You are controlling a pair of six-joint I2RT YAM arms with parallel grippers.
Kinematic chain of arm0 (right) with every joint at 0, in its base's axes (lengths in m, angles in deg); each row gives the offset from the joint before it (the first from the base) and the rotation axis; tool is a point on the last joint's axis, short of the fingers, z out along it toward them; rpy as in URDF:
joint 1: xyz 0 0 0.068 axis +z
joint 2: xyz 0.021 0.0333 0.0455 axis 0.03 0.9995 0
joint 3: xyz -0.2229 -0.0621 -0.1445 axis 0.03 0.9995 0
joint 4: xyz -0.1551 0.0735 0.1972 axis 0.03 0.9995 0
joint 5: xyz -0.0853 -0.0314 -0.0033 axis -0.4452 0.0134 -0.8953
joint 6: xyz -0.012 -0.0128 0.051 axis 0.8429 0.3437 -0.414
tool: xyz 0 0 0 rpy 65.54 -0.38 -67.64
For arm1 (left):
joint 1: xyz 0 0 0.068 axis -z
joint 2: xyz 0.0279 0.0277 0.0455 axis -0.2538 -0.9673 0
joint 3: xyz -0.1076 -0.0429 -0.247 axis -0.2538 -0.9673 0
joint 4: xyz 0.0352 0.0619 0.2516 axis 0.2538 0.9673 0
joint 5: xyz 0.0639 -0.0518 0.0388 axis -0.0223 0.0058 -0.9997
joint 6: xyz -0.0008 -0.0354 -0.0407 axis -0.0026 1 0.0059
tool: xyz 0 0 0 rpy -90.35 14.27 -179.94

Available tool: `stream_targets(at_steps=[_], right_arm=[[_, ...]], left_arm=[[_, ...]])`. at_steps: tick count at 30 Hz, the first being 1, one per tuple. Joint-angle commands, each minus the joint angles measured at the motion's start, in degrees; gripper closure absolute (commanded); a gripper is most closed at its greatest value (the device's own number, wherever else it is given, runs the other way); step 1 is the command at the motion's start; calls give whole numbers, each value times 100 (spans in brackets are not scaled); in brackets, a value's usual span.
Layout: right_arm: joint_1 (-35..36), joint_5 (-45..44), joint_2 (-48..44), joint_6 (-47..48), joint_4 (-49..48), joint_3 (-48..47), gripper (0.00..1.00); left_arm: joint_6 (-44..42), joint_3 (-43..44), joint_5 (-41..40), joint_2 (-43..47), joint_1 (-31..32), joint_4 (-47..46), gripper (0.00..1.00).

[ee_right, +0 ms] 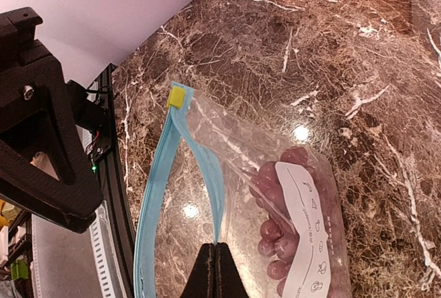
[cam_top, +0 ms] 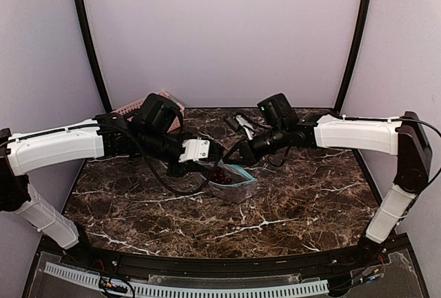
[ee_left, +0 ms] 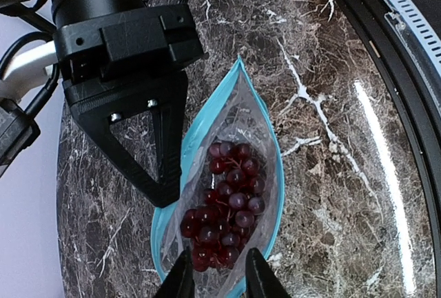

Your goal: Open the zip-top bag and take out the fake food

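On the counter (cam_top: 296,201), the right claw (ee_right: 215,256) is clamping the teal lip (ee_right: 207,174) of the zip-top bag (cam_top: 234,184), apparently holding its mouth open, while the left claw (ee_left: 219,274), fingers (ee_left: 262,281) apart, is straddling the end nearest the grapes (ee_left: 227,201).

Overhead looks down; wrist cameras closely share the zip-top bag (ee_left: 238,174).

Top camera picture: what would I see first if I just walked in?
The white left arm and right arm lean in over a clear bag of dark red grapes mid-table. The right gripper pinches the bag's blue zip strip; a pink basket sits back left.
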Motion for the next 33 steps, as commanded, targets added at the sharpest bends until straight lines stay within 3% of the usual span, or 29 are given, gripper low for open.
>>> stream_targets(at_steps=[1, 21, 33], right_arm=[[25, 26, -171, -48, -130, -127, 100], [21, 56, -94, -75, -185, -124, 100], [-66, 131, -36, -95, -211, -101, 100]], left_arm=[[-418, 365, -330, -206, 85, 287, 75], [-1200, 1082, -1218, -1710, 129, 558, 84], [-1560, 1113, -1794, -2210, 238, 768, 73]])
